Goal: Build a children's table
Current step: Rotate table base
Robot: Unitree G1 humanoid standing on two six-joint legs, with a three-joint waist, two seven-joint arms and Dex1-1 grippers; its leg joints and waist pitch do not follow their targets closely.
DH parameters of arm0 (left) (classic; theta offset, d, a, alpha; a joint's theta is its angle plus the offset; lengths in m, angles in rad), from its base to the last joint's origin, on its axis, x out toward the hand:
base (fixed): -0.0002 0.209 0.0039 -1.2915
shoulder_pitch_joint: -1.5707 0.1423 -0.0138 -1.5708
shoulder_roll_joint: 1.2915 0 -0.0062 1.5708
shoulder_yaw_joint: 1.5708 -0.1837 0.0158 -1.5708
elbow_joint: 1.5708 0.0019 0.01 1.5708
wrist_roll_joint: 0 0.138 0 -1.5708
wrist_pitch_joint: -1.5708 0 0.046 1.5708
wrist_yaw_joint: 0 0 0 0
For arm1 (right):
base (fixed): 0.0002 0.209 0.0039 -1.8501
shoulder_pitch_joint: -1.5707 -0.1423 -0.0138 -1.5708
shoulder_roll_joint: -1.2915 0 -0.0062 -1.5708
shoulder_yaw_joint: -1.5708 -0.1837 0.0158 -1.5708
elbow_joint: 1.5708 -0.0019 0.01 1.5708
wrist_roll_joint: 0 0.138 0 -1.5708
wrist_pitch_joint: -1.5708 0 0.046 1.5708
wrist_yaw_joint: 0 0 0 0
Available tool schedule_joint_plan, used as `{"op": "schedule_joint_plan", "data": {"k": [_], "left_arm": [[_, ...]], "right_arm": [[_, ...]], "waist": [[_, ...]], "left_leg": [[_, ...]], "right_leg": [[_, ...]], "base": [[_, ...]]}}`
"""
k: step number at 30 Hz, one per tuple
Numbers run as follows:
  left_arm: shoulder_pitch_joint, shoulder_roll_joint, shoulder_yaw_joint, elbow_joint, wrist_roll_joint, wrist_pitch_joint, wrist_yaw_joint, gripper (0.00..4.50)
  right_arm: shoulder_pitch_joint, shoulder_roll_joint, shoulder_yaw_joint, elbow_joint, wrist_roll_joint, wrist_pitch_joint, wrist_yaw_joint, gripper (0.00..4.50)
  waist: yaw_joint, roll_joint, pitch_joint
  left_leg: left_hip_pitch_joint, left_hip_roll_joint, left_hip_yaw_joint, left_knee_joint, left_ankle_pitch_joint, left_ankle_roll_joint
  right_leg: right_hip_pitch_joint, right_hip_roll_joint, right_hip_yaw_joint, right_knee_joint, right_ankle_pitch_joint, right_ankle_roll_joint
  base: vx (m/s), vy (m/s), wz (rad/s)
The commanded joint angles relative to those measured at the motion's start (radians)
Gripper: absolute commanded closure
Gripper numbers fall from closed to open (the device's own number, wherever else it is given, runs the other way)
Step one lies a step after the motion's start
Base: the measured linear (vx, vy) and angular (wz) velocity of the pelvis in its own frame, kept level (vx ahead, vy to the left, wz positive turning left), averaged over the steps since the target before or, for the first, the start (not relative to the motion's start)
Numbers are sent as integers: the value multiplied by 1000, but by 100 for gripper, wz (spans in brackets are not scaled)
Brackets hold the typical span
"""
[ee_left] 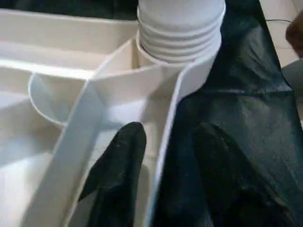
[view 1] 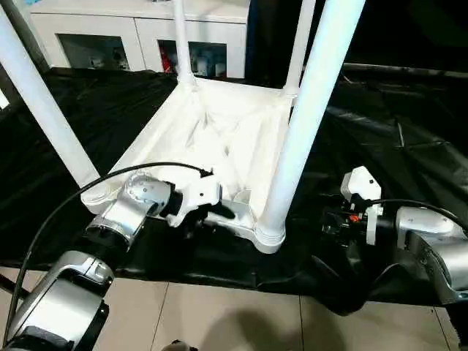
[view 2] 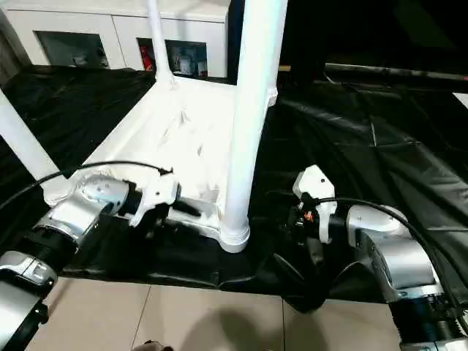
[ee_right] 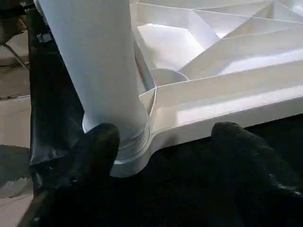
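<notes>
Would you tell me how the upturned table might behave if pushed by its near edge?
The table looks like thin ribbed plastic, so probably light. On the black sheet it may slide. Its tall legs could sway.

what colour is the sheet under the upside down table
Black, a crinkled glossy sheet spread beneath the white table top; the left eye view shows it best.

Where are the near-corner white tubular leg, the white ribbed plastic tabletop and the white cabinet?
White tubular leg [view 1: 311,110]: left eye view, mid-shaft.
White ribbed plastic tabletop [view 1: 219,135]: left eye view, ribbed underside, centre.
White cabinet [view 1: 146,33]: left eye view, door frame.
</notes>
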State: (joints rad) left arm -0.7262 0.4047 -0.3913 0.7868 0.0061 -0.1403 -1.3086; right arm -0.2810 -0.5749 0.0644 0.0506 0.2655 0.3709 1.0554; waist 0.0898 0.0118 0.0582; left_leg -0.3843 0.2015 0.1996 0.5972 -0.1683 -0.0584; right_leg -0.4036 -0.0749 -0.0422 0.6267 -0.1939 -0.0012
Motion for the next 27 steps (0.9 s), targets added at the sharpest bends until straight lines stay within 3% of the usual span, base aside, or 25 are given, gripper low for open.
{"op": "schedule_joint_plan", "data": {"k": [1, 9, 19, 24, 27], "left_arm": [[-29, -1, -6, 16, 19, -22, -12, 284], [-40, -16, 11, 71, 17, -60, -4, 359], [-49, -23, 12, 119, 42, -93, -8, 428], [-15, -33, 19, 67, 28, 5, -8, 448], [27, -51, 14, 21, 44, 101, 47, 448]], "right_arm": [[0, -18, 4, -20, 8, 9, 3, 68], [2, -14, 5, -25, 3, 9, -3, 1], [-2, -13, 15, -18, -9, -5, -12, 0], [-12, 21, 24, 25, -62, -34, -96, 0], [-10, 43, 24, 35, -51, -33, -105, 0]], "waist": [[3, 0, -73], [5, 0, -74], [4, -2, -74], [-1, -7, -74], [-9, -7, -70]], "left_leg": [[24, 29, -18, -64, -237, 18], [21, 29, -18, -63, -220, 24], [20, 29, -18, -62, -211, 30], [20, 29, -18, -62, -203, 30], [17, 26, -19, -64, -217, 27]], "right_leg": [[48, -61, 36, -80, -155, -239], [51, -62, 35, -77, -122, -248], [52, -62, 35, -75, -109, -253], [53, -64, 35, -74, -113, -255], [54, -64, 35, -79, -160, -247]], "base": [[0, 0, 0], [0, 0, 0], [0, 0, 0], [0, 0, 0], [0, 0, 0]]}}
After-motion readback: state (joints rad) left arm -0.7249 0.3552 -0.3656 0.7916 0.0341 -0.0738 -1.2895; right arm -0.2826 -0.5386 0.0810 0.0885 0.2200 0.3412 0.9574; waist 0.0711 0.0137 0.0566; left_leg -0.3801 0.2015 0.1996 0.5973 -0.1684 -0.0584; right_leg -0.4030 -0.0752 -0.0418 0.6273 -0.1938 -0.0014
